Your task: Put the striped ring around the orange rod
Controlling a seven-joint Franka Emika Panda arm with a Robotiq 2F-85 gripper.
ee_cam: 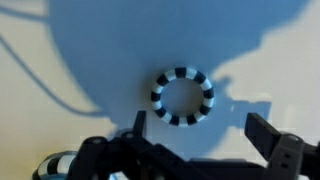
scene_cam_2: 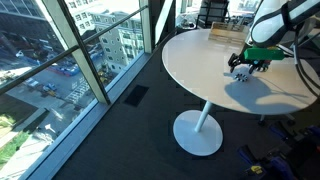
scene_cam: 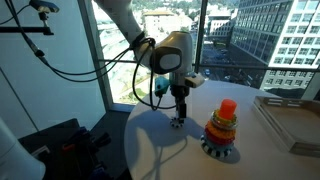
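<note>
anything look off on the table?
Nothing broken or spilled. Only the striped ring lies flat on the table, off the orange rod, below the open gripper.

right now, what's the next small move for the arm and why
Probably lower straight down onto the ring. In the wrist view it lies flat on the table, not yet held. The gripper is open above it, and the fingers are spread wider than the ring, so coming down should bracket it for a close.
</note>
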